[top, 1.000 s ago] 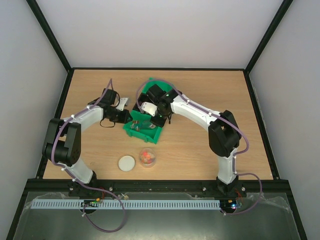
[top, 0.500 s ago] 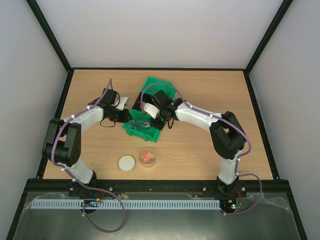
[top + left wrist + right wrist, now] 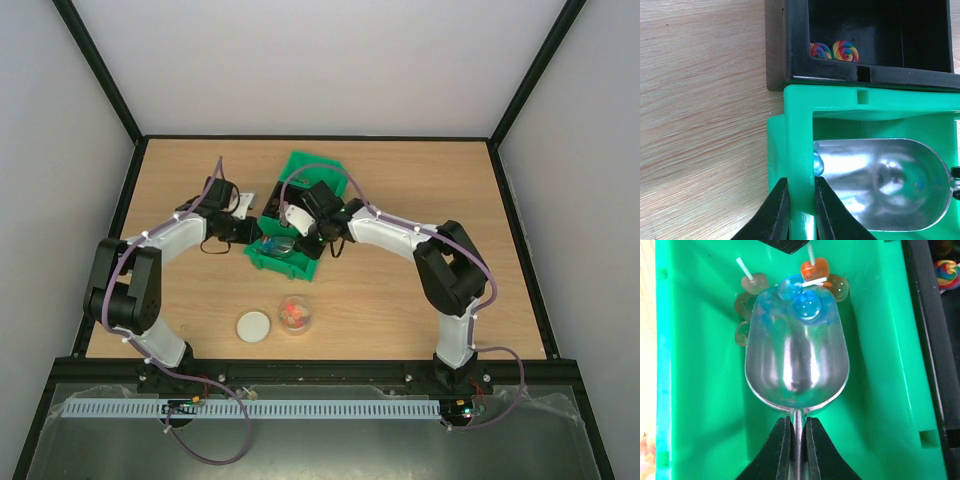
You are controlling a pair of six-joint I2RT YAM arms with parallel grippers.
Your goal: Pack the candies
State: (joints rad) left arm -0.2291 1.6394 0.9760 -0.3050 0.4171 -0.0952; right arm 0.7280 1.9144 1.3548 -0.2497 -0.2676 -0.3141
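Scooping step, I judge: right fingers clamp the metal scoop, left fingers pinch the green bin; next, push under the candies, lift level.

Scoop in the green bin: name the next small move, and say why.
Probably nudge the scoop forward under the candies. Its lip touches the cluster at the far end of the bin, only two blue candies seem to sit on it, and the left jaws pinch the bin wall, steadying it.
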